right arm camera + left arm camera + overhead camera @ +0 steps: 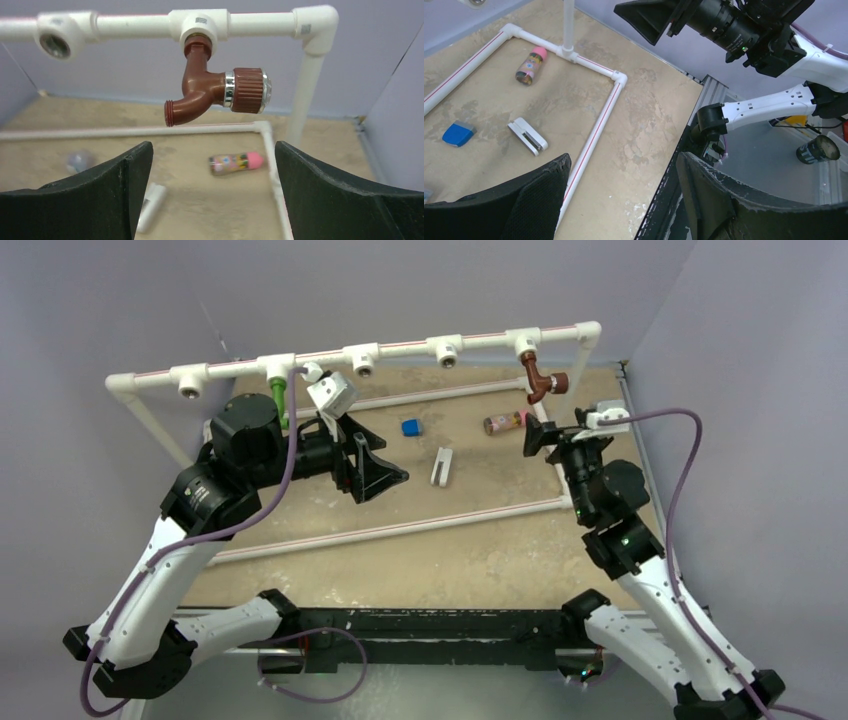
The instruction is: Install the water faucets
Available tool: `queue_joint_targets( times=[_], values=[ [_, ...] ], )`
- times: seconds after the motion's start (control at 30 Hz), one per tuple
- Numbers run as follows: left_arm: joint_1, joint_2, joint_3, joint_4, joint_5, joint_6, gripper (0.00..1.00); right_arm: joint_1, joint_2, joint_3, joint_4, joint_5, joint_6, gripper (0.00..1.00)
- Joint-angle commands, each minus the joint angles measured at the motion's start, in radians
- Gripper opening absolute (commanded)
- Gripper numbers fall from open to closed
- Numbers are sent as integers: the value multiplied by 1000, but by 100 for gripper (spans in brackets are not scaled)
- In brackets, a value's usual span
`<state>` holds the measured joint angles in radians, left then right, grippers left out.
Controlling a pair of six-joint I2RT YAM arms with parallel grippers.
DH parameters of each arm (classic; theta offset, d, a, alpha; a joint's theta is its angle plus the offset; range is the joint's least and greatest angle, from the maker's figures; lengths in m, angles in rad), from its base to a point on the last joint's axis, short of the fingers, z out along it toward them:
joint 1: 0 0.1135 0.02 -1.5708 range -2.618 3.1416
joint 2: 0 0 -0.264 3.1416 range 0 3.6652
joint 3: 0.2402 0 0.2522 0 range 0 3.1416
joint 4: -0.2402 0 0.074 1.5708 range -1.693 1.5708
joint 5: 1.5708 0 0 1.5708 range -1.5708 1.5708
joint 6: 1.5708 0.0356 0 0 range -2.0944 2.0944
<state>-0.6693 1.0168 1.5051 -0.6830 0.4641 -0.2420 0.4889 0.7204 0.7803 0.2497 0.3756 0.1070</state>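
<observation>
Setting: lavender-grey walls close in a scuffed tan table (480, 550); a white pipe frame (400, 528) lies on it, with posts carrying a raised top rail (400, 346) along the far side.
Top rail: a row of white tee fittings, their sockets facing down or forward.
Reddish-brown faucet (205, 92): hangs from the tee (199, 26) nearest the right corner, its stem up in the socket. In the right wrist view the threaded spout points down and left, and the ribbed knob with its chrome ring faces right.
Green faucet (278, 395): hangs under the second tee from the left; its lower end is hidden behind the left arm.
Left gripper (372, 455): jaws wide apart with nothing between them, held above the table just right of the green faucet and not touching it.
Right gripper (210, 192): jaws spread and empty, below and in front of the reddish-brown faucet, clear of it.
Loose on the table: a blue block (458, 134), a white clip-like piece (527, 136) beside it, and a brownish cylinder with a pink cap (235, 163) lying on its side near the right post.
</observation>
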Motion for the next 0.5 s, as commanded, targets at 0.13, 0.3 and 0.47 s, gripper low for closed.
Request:
queue_joint_targets(
  times=[0.13, 0.3, 0.47],
  values=[
    [-6, -9, 6, 16, 5, 20, 77, 3, 32, 79, -187, -68, -687, 95],
    [-6, -9, 2, 18, 5, 23, 77, 35, 29, 7, 1, 30, -1000, 96],
    [-6, -10, -6, 22, 3, 24, 77, 71, 71, -76, 276, 154, -1325, 98]
  ],
)
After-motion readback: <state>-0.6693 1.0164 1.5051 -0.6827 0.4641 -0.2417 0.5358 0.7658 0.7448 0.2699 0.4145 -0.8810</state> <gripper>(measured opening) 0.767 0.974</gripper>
